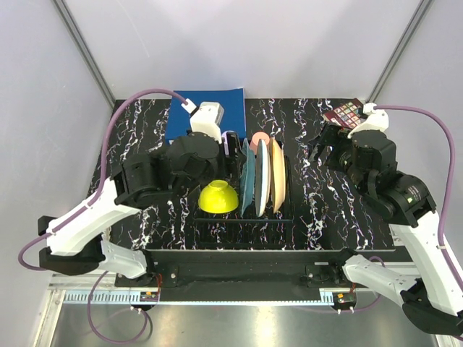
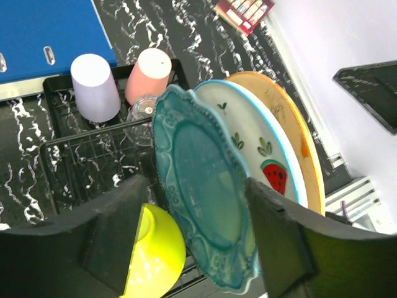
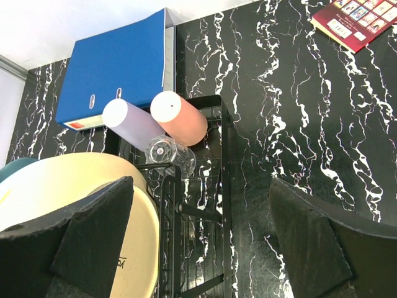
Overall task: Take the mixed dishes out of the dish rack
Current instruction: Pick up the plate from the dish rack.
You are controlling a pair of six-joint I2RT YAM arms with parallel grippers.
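The black wire dish rack (image 1: 244, 220) holds a yellow bowl (image 1: 218, 196) and upright teal (image 1: 249, 182), white watermelon-print (image 1: 261, 173) and peach (image 1: 278, 184) plates. In the left wrist view my left gripper (image 2: 198, 242) is open, its fingers (image 2: 118, 236) on either side of the teal plate (image 2: 205, 198), with the bowl (image 2: 155, 254) beside the left finger. Behind stand a lilac cup (image 2: 94, 87), a salmon-pink cup (image 2: 149, 74) and a clear glass (image 2: 144, 113). My right gripper (image 3: 201, 248) is open and empty above the table to the right of the rack, near the booklet.
A blue binder (image 1: 210, 101) lies behind the rack, under the left wrist. A dark red booklet (image 1: 346, 113) lies at the far right of the black marbled table (image 1: 311, 210). Grey walls close the back and sides.
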